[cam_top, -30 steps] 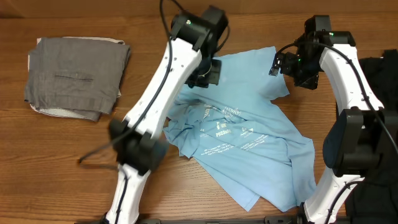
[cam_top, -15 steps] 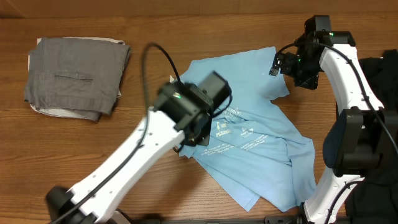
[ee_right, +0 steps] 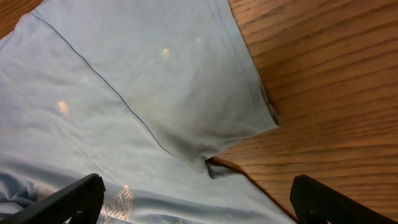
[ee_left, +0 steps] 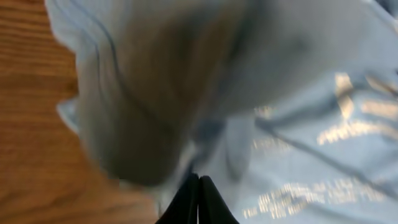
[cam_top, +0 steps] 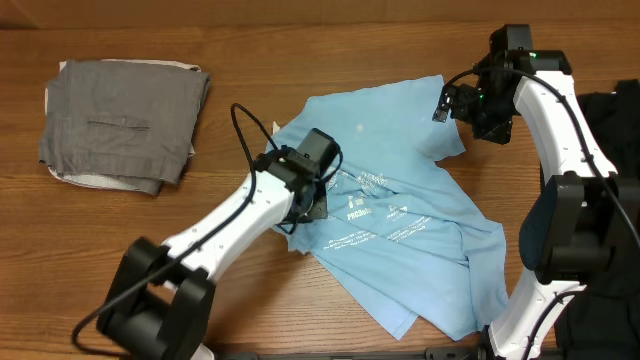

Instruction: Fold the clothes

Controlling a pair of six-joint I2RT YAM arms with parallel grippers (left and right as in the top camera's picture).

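The light blue T-shirt (cam_top: pixel 400 190) lies crumpled across the middle of the table, its small white text facing up. My left gripper (cam_top: pixel 308 203) is low at the shirt's left edge. In the left wrist view its fingers (ee_left: pixel 198 198) are pressed shut, with bunched shirt fabric (ee_left: pixel 298 93) around the tips; the view is blurred. My right gripper (cam_top: pixel 462 104) hovers open over the shirt's upper right part. In the right wrist view its wide-apart fingers (ee_right: pixel 202 202) hold nothing above the shirt's sleeve hem (ee_right: pixel 186 93).
A folded grey garment (cam_top: pixel 125 120) lies on a white one at the far left. Dark cloth (cam_top: pixel 622 115) sits at the right edge. Bare wood table (cam_top: pixel 120 260) shows at the front left and along the back.
My left arm swung down from the shirt's top edge to its left edge and now lies low across the table. The right arm has not moved.
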